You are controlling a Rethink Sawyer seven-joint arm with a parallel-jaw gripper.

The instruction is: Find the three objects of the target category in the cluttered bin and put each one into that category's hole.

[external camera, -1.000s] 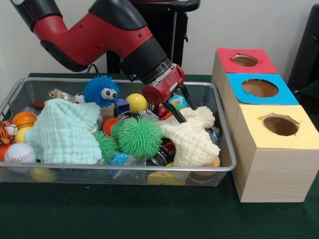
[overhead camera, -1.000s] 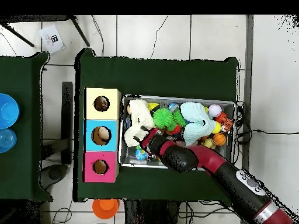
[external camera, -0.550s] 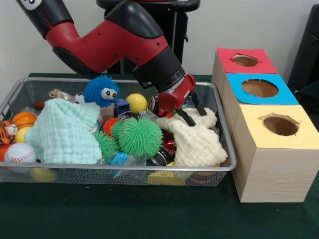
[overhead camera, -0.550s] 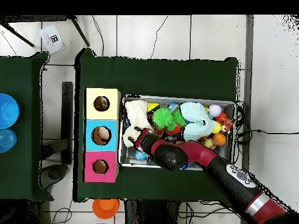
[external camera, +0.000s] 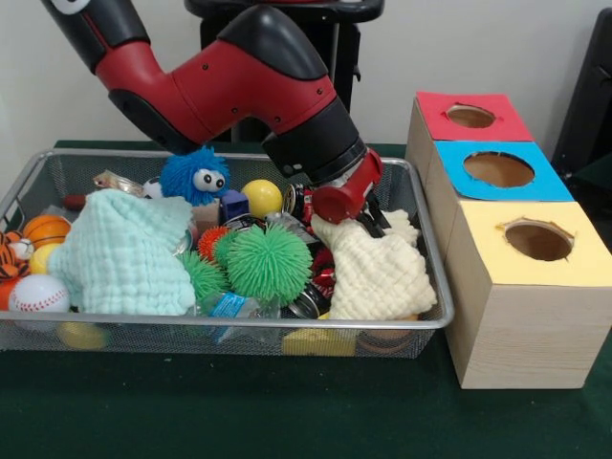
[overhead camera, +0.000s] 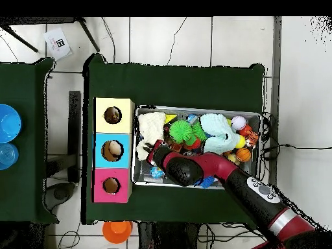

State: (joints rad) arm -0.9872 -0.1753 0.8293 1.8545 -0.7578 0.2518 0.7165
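Dark green table (external camera: 287, 421), wire mesh bin (external camera: 421, 320) of mixed toys, cream waffle-textured cloth (external camera: 378, 277) crumpled at bin's box end, gripper (external camera: 371, 222) pressed into it, finger state indiscernible.

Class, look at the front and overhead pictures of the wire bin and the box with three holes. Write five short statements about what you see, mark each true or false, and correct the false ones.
1. The red and black gripper is down at the cream knitted cloth. True.
2. The wooden box's hole panels are green, white and orange. False: they are red, blue and yellow.
3. The yellow panel is the one nearest the front camera. True.
4. The fuzzy blue ball with googly eyes lies outside the wire mesh bin. False: it sits inside the bin.
5. The pale mint cloth hangs from the gripper. False: it lies in the bin, away from the gripper.
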